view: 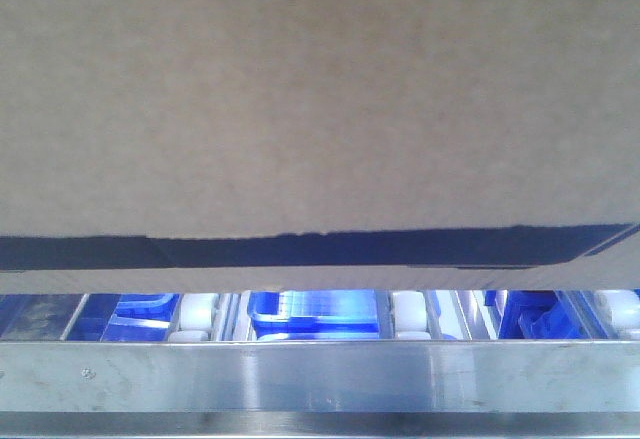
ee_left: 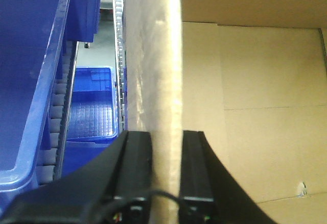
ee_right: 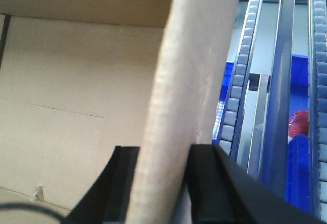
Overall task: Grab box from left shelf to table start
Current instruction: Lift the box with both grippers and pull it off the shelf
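The left pincer (ee_left: 166, 147) and right pincer (ee_right: 163, 152) each clamp a wall of the box (view: 320, 99), which fills twelve o'clock above the left shelf (view: 320, 379) at six. This looks like the extraction step; next calls for a level, matched withdrawal.

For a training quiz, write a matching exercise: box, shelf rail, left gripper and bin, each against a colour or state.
Things:
1. box
2. shelf rail
3. left gripper
4. bin

Descriptions:
A. shiny silver
B. blue
C. tan cardboard
D. shut on a box wall

Pairs: 1-C, 2-A, 3-D, 4-B
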### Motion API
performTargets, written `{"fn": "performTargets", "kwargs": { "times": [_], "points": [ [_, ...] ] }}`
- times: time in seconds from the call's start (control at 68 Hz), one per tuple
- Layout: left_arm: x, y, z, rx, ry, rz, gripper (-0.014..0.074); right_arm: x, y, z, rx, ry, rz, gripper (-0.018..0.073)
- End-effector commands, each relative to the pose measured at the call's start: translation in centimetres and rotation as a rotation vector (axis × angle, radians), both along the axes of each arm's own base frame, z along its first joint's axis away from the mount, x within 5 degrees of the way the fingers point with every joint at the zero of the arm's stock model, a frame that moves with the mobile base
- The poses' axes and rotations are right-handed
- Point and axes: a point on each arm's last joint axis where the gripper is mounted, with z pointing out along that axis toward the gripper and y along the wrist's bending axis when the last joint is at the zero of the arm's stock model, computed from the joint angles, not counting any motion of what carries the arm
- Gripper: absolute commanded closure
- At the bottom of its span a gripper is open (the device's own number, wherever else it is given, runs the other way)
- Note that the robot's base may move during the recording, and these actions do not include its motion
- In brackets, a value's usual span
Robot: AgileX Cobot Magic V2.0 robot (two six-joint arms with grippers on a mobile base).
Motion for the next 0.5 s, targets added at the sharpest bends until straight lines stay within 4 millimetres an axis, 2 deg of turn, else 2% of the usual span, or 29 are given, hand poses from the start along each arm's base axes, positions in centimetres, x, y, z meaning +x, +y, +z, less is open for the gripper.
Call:
{"fn": "performTargets", "kwargs": {
  "times": [0.0,0.485],
  "points": [
    [-0.6,-0.31,2.81,-0.13,-0.206,-0.055,0.0689,0.14,-0.07,1.93,0.046,-0.134,-0.013,0.0497],
    [-0.6,-0.31,2.81,-0.13,-0.206,-0.055,0.0689,0.14,-0.07,1.93,0.046,-0.134,-0.013,0.0497]
  ]
}}
